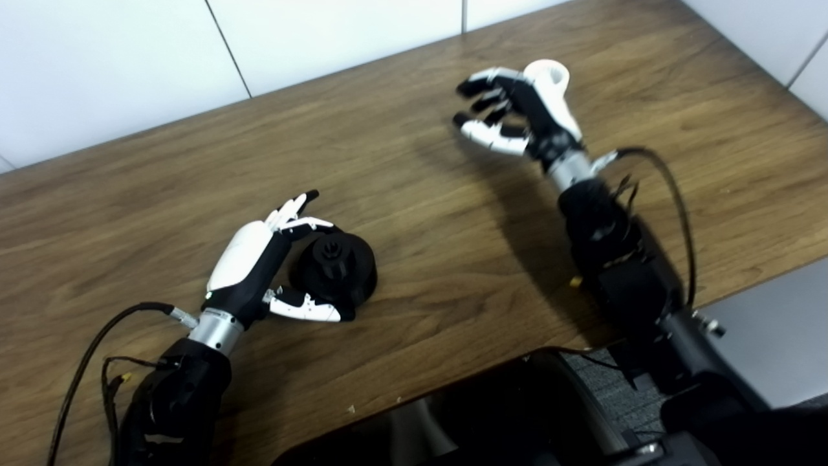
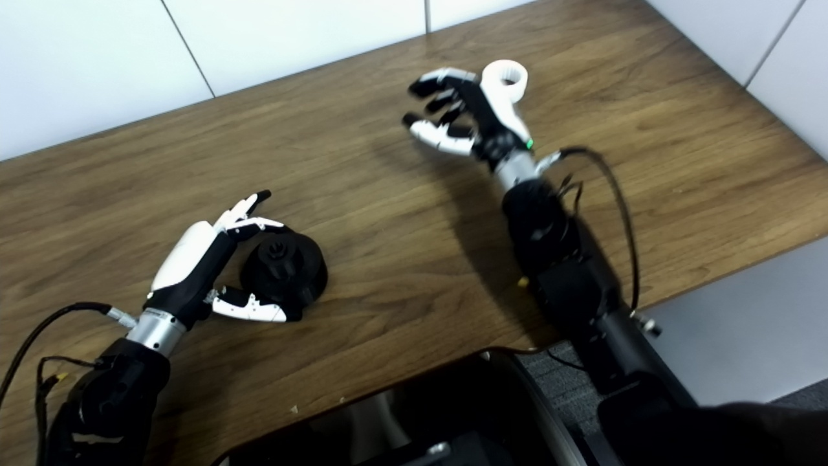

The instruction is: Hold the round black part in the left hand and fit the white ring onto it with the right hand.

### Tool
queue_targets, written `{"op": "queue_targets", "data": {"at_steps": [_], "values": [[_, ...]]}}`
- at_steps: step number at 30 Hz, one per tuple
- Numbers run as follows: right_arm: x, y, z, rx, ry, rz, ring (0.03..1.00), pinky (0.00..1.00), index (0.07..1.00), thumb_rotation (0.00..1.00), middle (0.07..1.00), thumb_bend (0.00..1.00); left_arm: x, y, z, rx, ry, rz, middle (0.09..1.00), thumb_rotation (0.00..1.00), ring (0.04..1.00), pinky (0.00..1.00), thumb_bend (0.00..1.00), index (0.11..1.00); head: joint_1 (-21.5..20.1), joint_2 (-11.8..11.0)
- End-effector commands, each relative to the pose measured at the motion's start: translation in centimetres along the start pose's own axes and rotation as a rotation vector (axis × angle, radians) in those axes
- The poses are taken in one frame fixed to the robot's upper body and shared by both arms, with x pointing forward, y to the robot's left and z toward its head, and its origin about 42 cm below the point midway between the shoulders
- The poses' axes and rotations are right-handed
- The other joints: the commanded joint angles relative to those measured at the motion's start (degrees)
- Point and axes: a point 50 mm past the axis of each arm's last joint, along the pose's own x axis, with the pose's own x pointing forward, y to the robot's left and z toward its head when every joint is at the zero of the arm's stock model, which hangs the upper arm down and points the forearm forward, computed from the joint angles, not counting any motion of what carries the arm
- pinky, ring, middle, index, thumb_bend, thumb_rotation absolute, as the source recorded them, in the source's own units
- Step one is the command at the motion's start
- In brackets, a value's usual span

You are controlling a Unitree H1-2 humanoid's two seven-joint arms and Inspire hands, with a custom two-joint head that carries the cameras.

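Cupping the matte round black part [image 1: 336,266], left hand [image 1: 259,262] is lying half-spread; right hand [image 2: 472,120] is hovering with fingers apart beside the glossy white ring [image 2: 506,76].

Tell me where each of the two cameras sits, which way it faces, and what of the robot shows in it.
Left eye view: on the robot's head, looking down at the wooden table; both arms enter from the bottom edge, the left hand cupping the round black part, the right hand raised near the white ring.
Right eye view: beside it on the head, facing the same way; the scene sits shifted leftward.
Shared: both hands, black part, ring, table, white wall.
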Motion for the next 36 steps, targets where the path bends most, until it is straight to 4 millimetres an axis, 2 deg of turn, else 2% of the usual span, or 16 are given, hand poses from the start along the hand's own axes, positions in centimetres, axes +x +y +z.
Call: {"op": "queue_targets", "data": {"at_steps": [1,6,13,17,22,24,27,36], "values": [[1.8,-2.2,2.1,-0.127,-0.091,-0.051,0.692,0.58,0.672,0.31,0.718,0.57,0.5,1.2,0.5,0.025,-0.043,0.039,1.0,0.29,1.0,1.0,1.0,0.632,0.0,0.0],[3.2,-4.8,2.3,-0.391,-0.114,-0.044,0.745,0.6,0.693,0.31,0.753,0.57,0.6,0.9,0.4,0.019,-0.043,0.042,1.0,0.29,1.0,1.0,1.0,0.63,0.5,0.0],[5.2,-7.9,2.6,-0.601,-0.119,-0.046,0.792,0.63,0.736,0.35,0.782,0.67,0.6,0.7,0.4,0.022,-0.043,0.044,1.0,0.31,1.0,1.0,1.0,0.633,0.7,-0.2],[6.2,-9.2,2.6,-0.65,-0.082,-0.048,0.82,0.68,0.754,0.36,0.806,0.69,0.6,0.6,0.4,0.019,-0.039,0.042,1.0,0.29,1.0,1.0,1.0,0.634,0.8,-0.2],[7.1,-10.4,2.6,-0.711,-0.024,-0.025,0.846,0.7,0.788,0.4,0.842,0.73,0.6,0.7,0.3,0.027,-0.04,0.044,1.0,0.29,1.0,1.0,1.0,0.632,1.1,-0.3],[7.5,-10.9,2.4,-0.73,0.009,-0.002,0.874,0.74,0.815,0.45,0.866,0.75,0.5,0.7,0.4,0.023,-0.037,0.043,1.0,0.29,1.0,1.0,1.0,0.633,1.2,-0.4],[8.0,-11.6,2.2,-0.739,0.06,0.04,0.914,0.82,0.838,0.45,0.885,0.78,0.5,0.6,0.3,0.03,-0.035,0.042,1.0,0.29,1.0,1.0,1.0,0.634,1.3,-0.4],[8.8,-12.7,0.6,-0.74,0.181,0.132,0.939,0.86,0.885,0.5,0.908,0.87,0.3,0.4,0.4,0.029,-0.036,0.041,1.0,0.3,1.0,1.0,1.0,0.634,1.6,-0.4]]}}
